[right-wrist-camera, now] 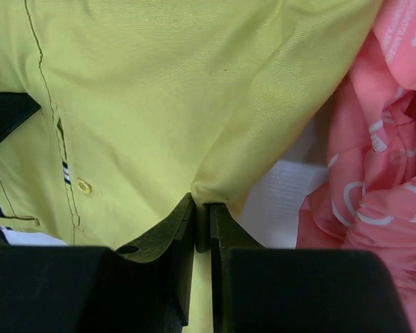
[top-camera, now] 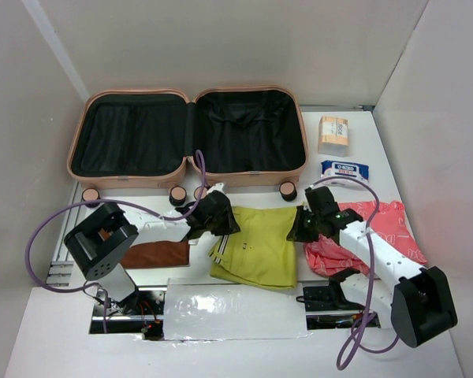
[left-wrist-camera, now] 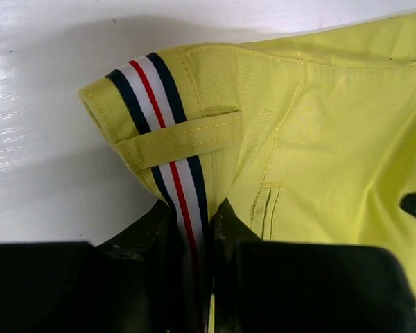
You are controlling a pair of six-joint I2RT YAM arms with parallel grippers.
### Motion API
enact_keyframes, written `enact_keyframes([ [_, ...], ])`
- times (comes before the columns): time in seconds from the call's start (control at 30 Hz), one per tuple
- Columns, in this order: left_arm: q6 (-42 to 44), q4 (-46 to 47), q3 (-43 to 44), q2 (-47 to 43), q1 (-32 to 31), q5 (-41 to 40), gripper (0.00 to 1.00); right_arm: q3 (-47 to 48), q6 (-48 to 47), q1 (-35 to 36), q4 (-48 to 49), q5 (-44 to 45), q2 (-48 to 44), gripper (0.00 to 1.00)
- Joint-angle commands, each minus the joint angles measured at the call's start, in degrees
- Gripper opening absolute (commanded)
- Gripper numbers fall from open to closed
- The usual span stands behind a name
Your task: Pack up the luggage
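The peach-pink luggage [top-camera: 186,177] lies open at the back of the table, both black-lined halves empty. Folded yellow-green shorts [top-camera: 260,246] lie in front of it. My left gripper [top-camera: 221,217] is shut on their waistband at its striped ribbon [left-wrist-camera: 173,187], at the shorts' left edge. My right gripper [top-camera: 299,227] is shut on a fold of the shorts [right-wrist-camera: 215,191] at their right edge. The shorts also fill the left wrist view [left-wrist-camera: 319,139].
A pink patterned garment [top-camera: 374,236] lies right of the shorts, also in the right wrist view [right-wrist-camera: 381,180]. A brown folded item [top-camera: 158,253] lies left. A tan box [top-camera: 333,135] and a blue-white packet [top-camera: 344,170] sit right of the luggage. A clear plastic sheet [top-camera: 229,311] lies at the near edge.
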Motion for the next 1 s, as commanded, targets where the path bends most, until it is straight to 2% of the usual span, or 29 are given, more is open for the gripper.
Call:
enact_keyframes([
  [0.0,-1.1,-11.7,-1.7,4.1,-2.9,0.9,0.00,4.8,-1.1,0.1,3.8,-3.1,1.0,0.00],
  [0.3,1.2,-12.7,-3.7,-12.5,-3.9,-1.8,0.00,26.9,-7.8,0.1,-2.0,-6.9,-1.6,0.00],
  [0.47,3.9,-17.3,3.2,-18.8,-4.5,-5.9,0.00,35.7,-10.2,0.1,-2.5,-7.9,2.0,0.00],
  [0.57,6.4,-19.0,7.3,-21.4,-2.3,-7.4,0.00,40.3,-11.9,0.1,-1.4,-7.9,4.9,0.00],
  [0.73,12.9,-22.1,19.4,-22.5,5.9,-5.1,0.00,51.6,-15.2,0.1,2.8,-7.2,11.1,0.00],
  [0.8,15.3,-22.6,25.7,-20.8,11.7,-2.8,0.00,55.7,-16.6,0.1,3.4,-7.2,16.3,0.00],
  [0.9,19.5,-23.3,35.3,-12.0,21.0,1.2,0.00,64.6,-20.0,-0.4,4.7,-6.7,26.0,0.00],
  [0.93,20.2,-23.3,37.7,-12.0,21.0,2.5,0.00,66.2,-20.6,-1.0,5.5,-6.7,26.0,0.00],
  [0.97,20.7,-23.3,40.0,-7.4,23.5,3.5,0.00,67.7,-20.6,-1.0,5.5,-6.7,30.1,0.00],
])
